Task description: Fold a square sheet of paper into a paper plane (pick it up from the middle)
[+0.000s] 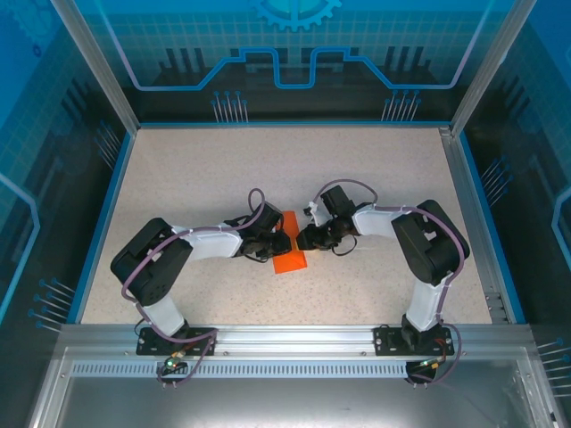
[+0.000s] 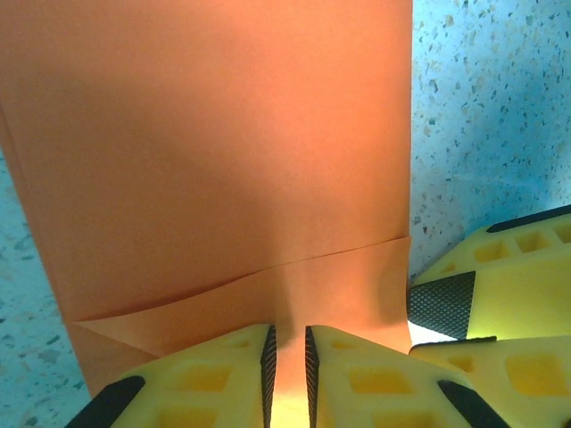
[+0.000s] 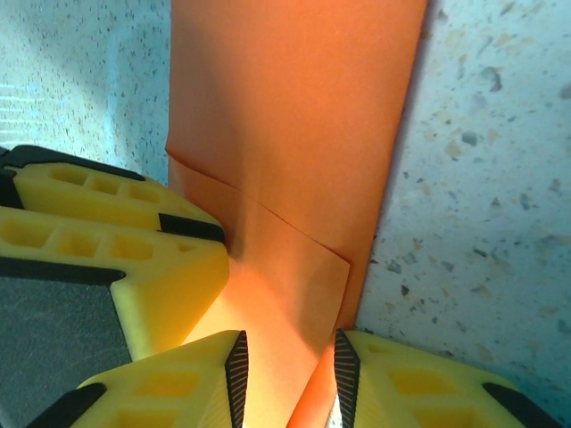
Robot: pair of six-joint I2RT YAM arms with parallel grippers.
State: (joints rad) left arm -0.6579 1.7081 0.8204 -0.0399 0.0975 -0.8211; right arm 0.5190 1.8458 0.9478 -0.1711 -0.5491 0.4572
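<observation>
The square sheet of paper (image 1: 290,259) is bright orange and folded into a narrow rectangle in the middle of the table. Both grippers meet over its middle. My left gripper (image 1: 284,241) comes in from the left. In the left wrist view its jaws (image 2: 289,357) stand almost together, with a raised ridge of the paper (image 2: 223,160) running into the narrow gap. My right gripper (image 1: 303,238) comes in from the right. Its jaws (image 3: 285,366) are wider apart, and a folded flap of the paper (image 3: 294,116) bows between the pads, its edge lifted against the right pad.
The speckled beige table (image 1: 223,169) is ringed by a blue rim and transparent blue walls (image 1: 294,53). An aluminium rail (image 1: 285,339) with both arm bases runs along the near edge. The other gripper's yellow fingers (image 2: 446,303) sit close beside each gripper.
</observation>
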